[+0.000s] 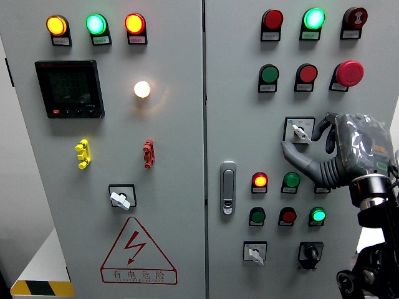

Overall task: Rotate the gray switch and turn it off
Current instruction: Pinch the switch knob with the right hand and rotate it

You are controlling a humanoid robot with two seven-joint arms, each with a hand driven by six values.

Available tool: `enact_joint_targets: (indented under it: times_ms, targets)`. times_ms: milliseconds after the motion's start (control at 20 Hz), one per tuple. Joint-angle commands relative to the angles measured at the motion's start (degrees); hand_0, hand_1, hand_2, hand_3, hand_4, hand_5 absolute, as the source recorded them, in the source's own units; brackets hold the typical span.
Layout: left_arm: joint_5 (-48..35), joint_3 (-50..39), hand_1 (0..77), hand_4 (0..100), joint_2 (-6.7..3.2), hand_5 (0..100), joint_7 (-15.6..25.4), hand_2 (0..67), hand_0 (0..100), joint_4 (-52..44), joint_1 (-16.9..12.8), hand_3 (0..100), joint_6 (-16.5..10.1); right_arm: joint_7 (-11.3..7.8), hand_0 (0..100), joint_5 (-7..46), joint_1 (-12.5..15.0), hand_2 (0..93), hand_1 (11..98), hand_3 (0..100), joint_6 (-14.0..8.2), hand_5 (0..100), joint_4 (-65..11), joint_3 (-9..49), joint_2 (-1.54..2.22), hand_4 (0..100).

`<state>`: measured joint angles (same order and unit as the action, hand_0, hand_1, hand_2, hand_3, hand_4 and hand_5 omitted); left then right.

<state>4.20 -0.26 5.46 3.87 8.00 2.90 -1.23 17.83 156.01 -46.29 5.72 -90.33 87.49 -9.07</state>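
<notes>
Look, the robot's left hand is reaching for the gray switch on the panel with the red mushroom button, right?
Not quite. It is the right hand, its arm coming in from the picture's right, reaching for the gray switch on the panel with the red mushroom button. The head view shows it.

The gray cabinet front [181,249] carries everything, split by a vertical seam into 2 doors.

On the left door, 3 lamps sit at 11 o'clock: amber [56,25], green [96,24], red [134,23]. Below them are a dark meter display [69,88], a glowing white lamp [142,89], a yellow clip [82,154], a red clip [148,154], a gray switch [121,199] and a red warning triangle [137,252] at 6 o'clock.

On the right door, a chrome latch handle [228,187] sits beside the seam.
</notes>
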Motion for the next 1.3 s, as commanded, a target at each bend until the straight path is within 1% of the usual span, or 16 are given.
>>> enact_joint_targets:
  times_ms: [0, 100, 150, 200, 250, 300, 450, 550, 600, 1250]
  targets:
    - [0.0, 0.0, 0.0, 10, -0.01, 12, 0.0, 13.3, 0, 0.0, 0.0, 18, 0.0, 0.1, 0, 0.0, -0.1, 67.8, 35.3, 93, -0.3, 100, 0.2, -0.1, -0.07, 97]
    - [0.0, 0.0, 0.0, 10, -0.01, 12, 0.0, 13.3, 0, 0.0, 0.0, 18, 0.0, 0.53, 0, 0.0, -0.2, 68.1, 35.2, 94, -0.4, 100, 0.2, -0.1, -0.07, 97]
    - [0.0, 0.0, 0.0, 10, -0.01, 12, 0.0, 13.3, 0, 0.0, 0.0, 18, 0.0, 0.62, 0, 0.0, -0.2, 68.2, 35.2, 94, -0.4, 100, 0.4, -0.1, 0.02, 97]
    - [0.0, 0.0, 0.0, 10, -0.01, 12, 0.0, 13.3, 0, 0.0, 0.0, 18, 0.0, 0.62, 0, 0.0, -0.2, 68.4, 35.0, 94, -0.5, 100, 0.4, -0.1, -0.07, 97]
    - [0.0, 0.0, 0.0, 10, -0.01, 12, 0.0, 13.3, 0, 0.0, 0.0, 18, 0.0, 0.62, 0, 0.0, -0.2, 68.7, 34.8, 94, -0.5, 100, 0.4, -0.1, 0.02, 97]
    - [0.0, 0.0, 0.0, 10, 0.07, 12, 0.0, 13.3, 0, 0.0, 0.0, 18, 0.0, 0.62, 0, 0.0, -0.2, 68.9, 34.9, 94, -0.5, 100, 0.4, -0.4, -0.07, 97]
    - [0.0, 0.0, 0.0, 10, -0.01, 12, 0.0, 13.3, 0, 0.0, 0.0, 18, 0.0, 0.62, 0, 0.0, -0.6, 69.3, 34.6, 94, -0.5, 100, 0.7, -0.6, -0.07, 97]
    - [0.0, 0.0, 0.0, 10, -0.01, 12, 0.0, 13.3, 0, 0.0, 0.0, 18, 0.0, 1.15, 0, 0.0, -0.7, 69.6, 34.2, 94, -0.5, 100, 1.0, -1.1, -0.07, 97]
    - [0.0, 0.0, 0.0, 10, -0.01, 12, 0.0, 13.3, 0, 0.0, 0.0, 18, 0.0, 1.24, 0, 0.0, -0.7, 69.7, 34.1, 95, -0.6, 100, 1.2, -1.2, 0.02, 97]
    - [0.0, 0.0, 0.0, 10, -0.01, 12, 0.0, 13.3, 0, 0.0, 0.0, 18, 0.0, 1.24, 0, 0.0, -1.1, 71.8, 33.2, 96, -1.0, 100, 2.0, -1.3, 0.02, 97]
